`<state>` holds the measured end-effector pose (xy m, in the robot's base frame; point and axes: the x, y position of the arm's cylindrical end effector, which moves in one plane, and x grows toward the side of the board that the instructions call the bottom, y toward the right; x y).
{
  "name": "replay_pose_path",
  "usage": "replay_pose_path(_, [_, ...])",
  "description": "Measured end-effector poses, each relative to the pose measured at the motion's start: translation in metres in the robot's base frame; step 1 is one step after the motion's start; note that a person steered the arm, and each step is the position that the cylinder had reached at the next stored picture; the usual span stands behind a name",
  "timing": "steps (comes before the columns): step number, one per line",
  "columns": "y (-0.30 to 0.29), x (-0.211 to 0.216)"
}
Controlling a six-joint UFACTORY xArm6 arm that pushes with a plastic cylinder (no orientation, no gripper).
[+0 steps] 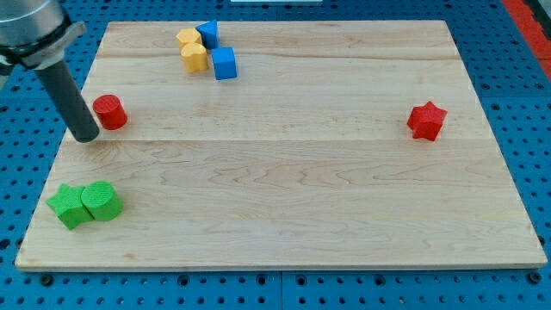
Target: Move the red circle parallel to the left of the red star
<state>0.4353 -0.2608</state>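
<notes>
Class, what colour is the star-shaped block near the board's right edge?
Red: the star, seen in the camera view.

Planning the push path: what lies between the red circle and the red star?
Nothing: the camera view shows only bare wooden board between the red circular block and the red star-shaped block.

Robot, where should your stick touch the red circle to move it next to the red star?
I can't grip, only push. I'd press my tip against the red circle's side that faces the view's left, since the red star sits far off to the view's right. The tip is already just left of the circle and slightly below it. Its round wall may slip off-centre, so I'd probably aim mid-side.
</notes>
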Motion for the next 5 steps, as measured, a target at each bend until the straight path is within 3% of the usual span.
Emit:
replay_pose_path(3, [0.006,-0.060])
replay_pose_path(5, [0.181,-0.061])
